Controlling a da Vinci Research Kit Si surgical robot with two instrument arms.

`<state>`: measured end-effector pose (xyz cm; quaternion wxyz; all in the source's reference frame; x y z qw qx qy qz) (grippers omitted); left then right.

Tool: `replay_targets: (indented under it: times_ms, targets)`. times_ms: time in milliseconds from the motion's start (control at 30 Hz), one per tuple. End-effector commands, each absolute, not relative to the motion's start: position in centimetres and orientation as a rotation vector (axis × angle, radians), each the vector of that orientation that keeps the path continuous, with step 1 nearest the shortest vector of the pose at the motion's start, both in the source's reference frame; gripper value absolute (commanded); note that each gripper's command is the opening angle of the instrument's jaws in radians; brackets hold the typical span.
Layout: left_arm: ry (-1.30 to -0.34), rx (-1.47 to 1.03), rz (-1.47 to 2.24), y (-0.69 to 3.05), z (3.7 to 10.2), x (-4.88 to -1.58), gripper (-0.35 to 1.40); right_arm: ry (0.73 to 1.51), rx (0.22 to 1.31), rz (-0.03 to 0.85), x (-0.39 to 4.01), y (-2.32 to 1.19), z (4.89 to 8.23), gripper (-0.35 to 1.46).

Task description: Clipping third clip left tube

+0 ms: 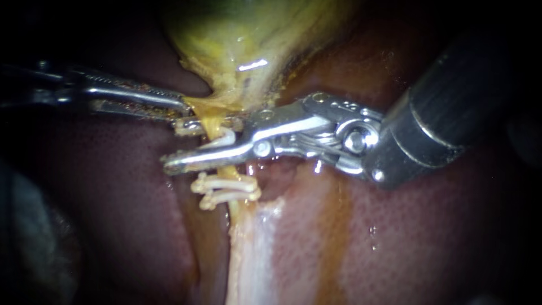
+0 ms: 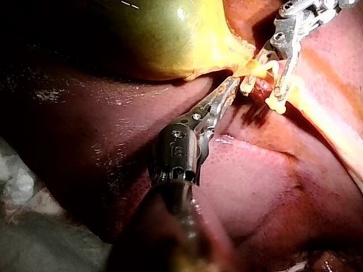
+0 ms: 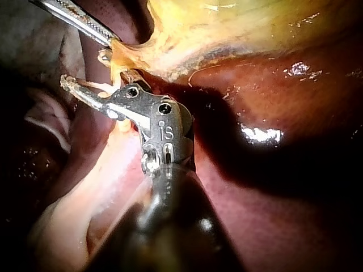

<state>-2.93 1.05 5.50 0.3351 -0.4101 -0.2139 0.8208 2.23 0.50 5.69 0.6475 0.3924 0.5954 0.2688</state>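
Endoscope view: reaching in from the upper right with the right instrument [image 1: 174, 146], wrist bent, pointing across toward the other instrument. Holding its jaws well apart while gripping an unclosed white clip [image 1: 221, 138] from both sides. Straddling the yellow tube [image 1: 213, 129] with those jaws, so placing the tube squarely between them, with one jaw on the side of the gallbladder [image 1: 243, 39] and one on the far side. Working just beside two closed clips [image 1: 226, 189], stacked close together across the tube, just outside the jaw farther from the gallbladder.

Coming in from the left with the left instrument [image 1: 183, 106], lying almost level. Pinching the yellow lower edge of the gallbladder right where the tube is starting, near the tip of the right instrument's closer jaw; touching it or not, impossible to tell.

Left wrist view: looking along the left instrument toward jaws clamped on that same yellow edge, under the green-yellow bulge of the gallbladder. Meeting the right instrument just ahead, forked around the tube with the pale clip ends showing at both jaw tips.

Right wrist view: showing the right instrument forking ahead of its wrist, with tube and clip between the jaws and the left instrument's tip just beyond. Hanging over the dark red liver [image 1: 429, 237] spreading around both instruments.
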Motion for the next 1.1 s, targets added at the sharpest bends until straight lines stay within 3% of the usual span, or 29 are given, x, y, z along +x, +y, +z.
replay_targets:
  times_ms: [33, 567, 833, 1000, 1100]
  targets:
    - [-0.559, -1.071, 2.142, 1.05, 5.5, -2.93, -0.35, 1.357, 0.895, 0.612, 2.24, 0.5, 5.64, 0.44]
    - [-0.559, -1.071, 2.142, 1.06, 5.5, -2.92, -0.35, 1.36, 0.904, 0.617, 2.19, 0.57, 5.52, 0.34]
    - [-0.559, -1.071, 2.142, 1.06, 5.5, -2.92, -0.35, 1.344, 0.937, 0.646, 2.08, 0.58, 5.53, -0.05]
    - [-0.559, -1.071, 2.142, 1.06, 5.5, -2.92, -0.35, 1.306, 1.002, 0.71, 2.03, 0.56, 5.54, -0.35]
    - [-0.559, -1.071, 2.142, 1.06, 5.51, -2.92, -0.35, 1.296, 1.028, 0.729, 1.98, 0.55, 5.53, -0.35]
